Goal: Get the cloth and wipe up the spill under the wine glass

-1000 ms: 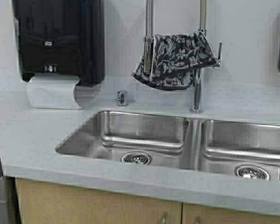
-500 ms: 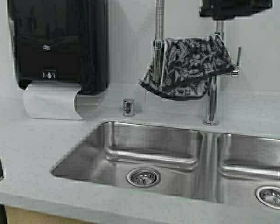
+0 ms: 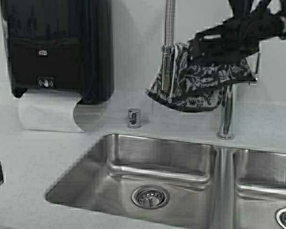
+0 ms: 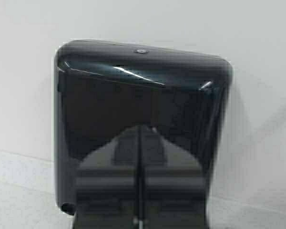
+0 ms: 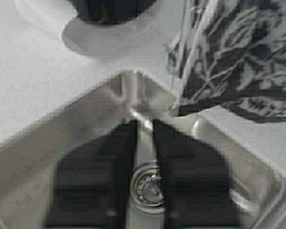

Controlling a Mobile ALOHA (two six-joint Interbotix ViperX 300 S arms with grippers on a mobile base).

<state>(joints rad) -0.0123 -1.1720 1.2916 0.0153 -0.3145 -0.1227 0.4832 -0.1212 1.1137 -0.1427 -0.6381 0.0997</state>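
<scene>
Cloth: the cloth [image 3: 200, 81] hangs over the tap [image 3: 226, 112], at 1 o'clock from the left sink [image 3: 148, 167].
Right pincer: the right pincer [image 3: 200, 45] is up by the top of the cloth; in its wrist view the fingers [image 5: 93, 176] sit a little apart, holding nothing.
Left pincer: the left pincer [image 4: 139, 143] is closed tight, facing the black towel box [image 4: 143, 105].
Worktop: the worktop [image 3: 33, 152] is pale grey.

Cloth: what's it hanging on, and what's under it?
The cloth drapes over the faucet. Bare counter lies below it. The right gripper covers its top edge. No glass visible.
</scene>
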